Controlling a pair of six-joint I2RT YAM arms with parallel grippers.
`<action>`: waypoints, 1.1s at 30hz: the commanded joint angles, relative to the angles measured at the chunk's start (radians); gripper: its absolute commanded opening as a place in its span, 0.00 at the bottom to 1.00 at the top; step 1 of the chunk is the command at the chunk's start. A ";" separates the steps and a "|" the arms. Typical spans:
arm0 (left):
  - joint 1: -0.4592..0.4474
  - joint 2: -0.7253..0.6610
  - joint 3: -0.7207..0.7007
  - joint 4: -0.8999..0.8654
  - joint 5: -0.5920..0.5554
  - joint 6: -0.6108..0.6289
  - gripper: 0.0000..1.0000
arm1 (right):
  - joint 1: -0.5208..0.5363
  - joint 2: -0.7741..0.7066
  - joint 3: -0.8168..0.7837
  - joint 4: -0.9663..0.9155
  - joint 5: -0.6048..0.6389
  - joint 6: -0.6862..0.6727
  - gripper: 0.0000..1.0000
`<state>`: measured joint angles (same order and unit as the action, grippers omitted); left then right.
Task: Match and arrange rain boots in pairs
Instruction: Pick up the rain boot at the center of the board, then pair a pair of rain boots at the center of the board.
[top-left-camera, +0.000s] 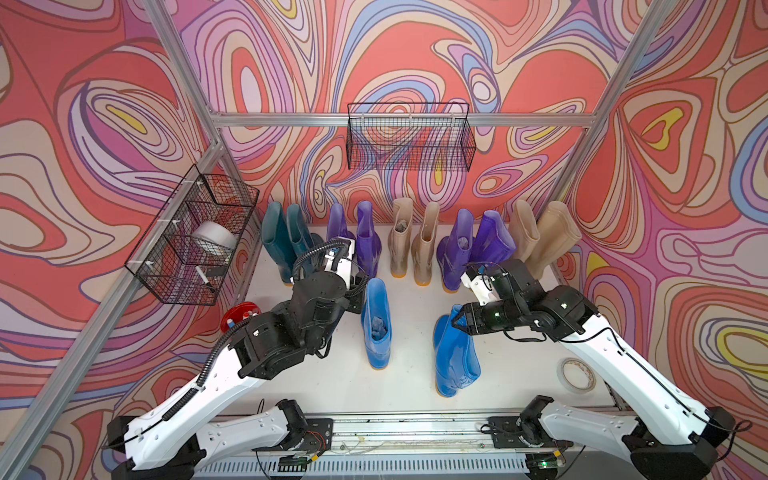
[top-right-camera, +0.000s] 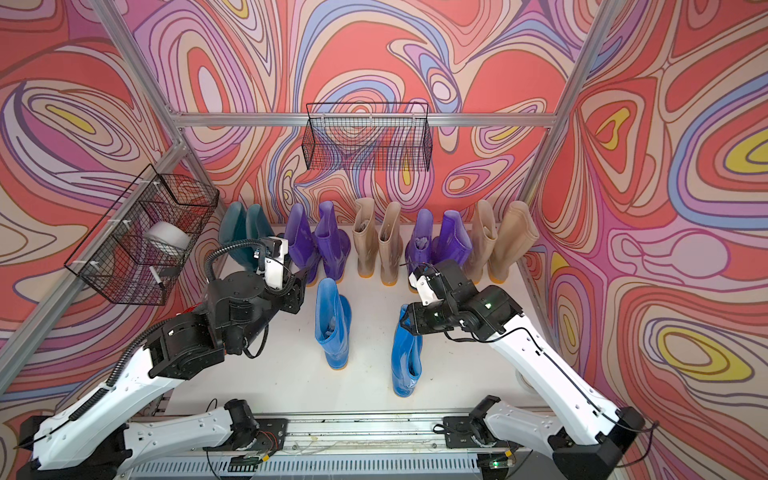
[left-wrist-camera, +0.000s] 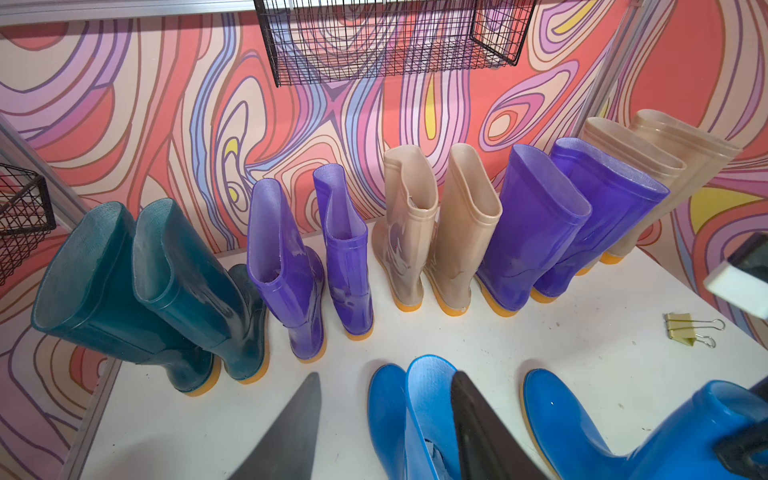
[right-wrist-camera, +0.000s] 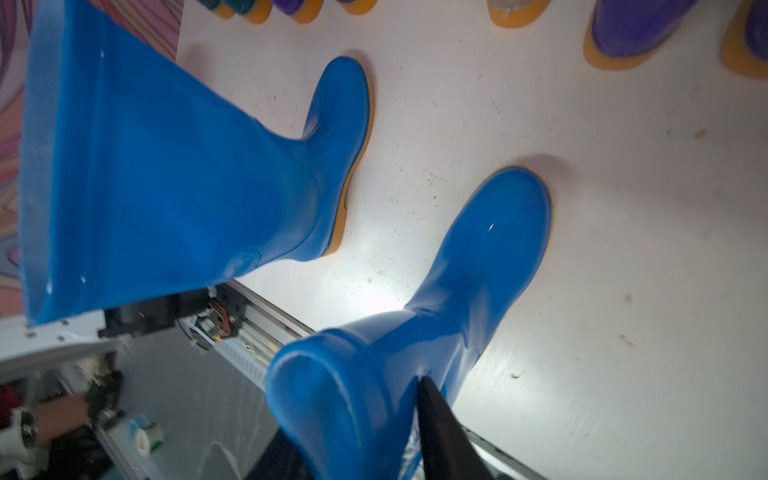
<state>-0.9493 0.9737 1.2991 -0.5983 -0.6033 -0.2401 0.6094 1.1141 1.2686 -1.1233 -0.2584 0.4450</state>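
Blue rubber, glossy: two bright blue boots stood apart at mid-table, toes toward the back wall, well in front of the row. Left blue boot (top-left-camera: 376, 328) upright, crumpled paper in its shaft. Right blue boot (top-left-camera: 455, 357) on its sole on the white table (top-left-camera: 415, 390). Right gripper (top-left-camera: 457, 322) sat at this boot's cuff; in the right wrist view one black finger (right-wrist-camera: 436, 415) pressed into the outside of the rim and creased it, the second finger not clearly seen; jaws part open and closing on the cuff, not yet pinched. Left gripper (left-wrist-camera: 386, 376) stood about half spread and held nothing, one finger over the left blue boot's mouth, the other clear of it. Back row against the wall, left to right: dark teal pair (top-left-camera: 276, 245), purple pair (top-left-camera: 368, 245), beige pair (top-left-camera: 424, 249), second purple pair (top-left-camera: 457, 249), second beige pair (top-left-camera: 555, 237), orange-yellow soles showing. Binder clip (left-wrist-camera: 692, 330) lay on the table near the right end of the row. Tape roll (top-left-camera: 577, 374) lay by the right arm.
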 joint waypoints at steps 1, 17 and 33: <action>0.002 -0.030 -0.011 -0.040 -0.025 -0.011 0.52 | 0.006 0.000 0.024 0.025 0.017 0.006 0.26; 0.001 -0.075 -0.016 -0.086 -0.036 -0.032 0.51 | 0.053 0.165 0.142 0.208 -0.052 -0.019 0.13; 0.003 -0.121 -0.029 -0.122 -0.073 -0.022 0.52 | 0.074 0.362 0.255 0.342 -0.109 -0.044 0.13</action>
<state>-0.9493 0.8635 1.2823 -0.6769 -0.6453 -0.2562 0.6693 1.4662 1.4788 -0.8742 -0.3325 0.4114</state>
